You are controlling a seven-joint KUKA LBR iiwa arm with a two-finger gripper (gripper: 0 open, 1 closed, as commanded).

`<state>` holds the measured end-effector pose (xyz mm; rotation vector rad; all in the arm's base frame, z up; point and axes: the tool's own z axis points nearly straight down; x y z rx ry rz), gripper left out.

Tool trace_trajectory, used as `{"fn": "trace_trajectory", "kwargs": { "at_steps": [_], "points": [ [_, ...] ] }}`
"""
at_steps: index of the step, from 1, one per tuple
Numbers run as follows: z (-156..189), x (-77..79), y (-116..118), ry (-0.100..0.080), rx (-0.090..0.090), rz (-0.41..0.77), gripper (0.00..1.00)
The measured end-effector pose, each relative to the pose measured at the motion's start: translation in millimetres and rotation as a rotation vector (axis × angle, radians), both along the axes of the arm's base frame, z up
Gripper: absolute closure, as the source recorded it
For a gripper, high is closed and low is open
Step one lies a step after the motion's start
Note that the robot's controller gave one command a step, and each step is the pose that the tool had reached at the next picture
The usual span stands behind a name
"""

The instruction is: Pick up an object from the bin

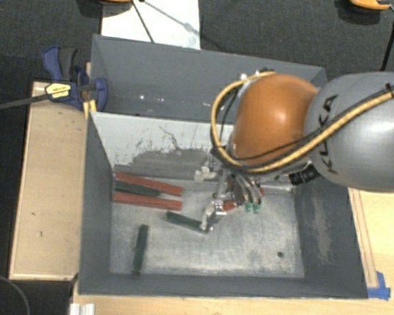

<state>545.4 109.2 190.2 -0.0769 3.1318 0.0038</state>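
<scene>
The arm's big grey link and the orange cover on its wrist sit highest, closest to the camera, coming in from the right and covering the back right part of the bin. Yellow and black cables loop round the cover.

Below the cover the gripper points down at the middle of the bin floor. Its tip is at the right end of a short dark green stick, which lies flat, slightly slanted, and runs off to the left. The tip looks as if it touches that end, but I cannot tell how wide the claw stands, nor whether it has hold of anything.

To the left, well apart from the gripper, two red-brown sticks lie side by side, roughly level, with a thin green stick between them. Nearer the front left corner another dark green stick lies alone, pointing front to back.
</scene>
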Motion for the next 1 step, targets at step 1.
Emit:
{"fn": "trace_trajectory", "kwargs": {
  "at_steps": [1],
  "points": [
    [-68.6,4.5,-5.0,0.002,-0.002,0.07,0.0]
  ]
}}
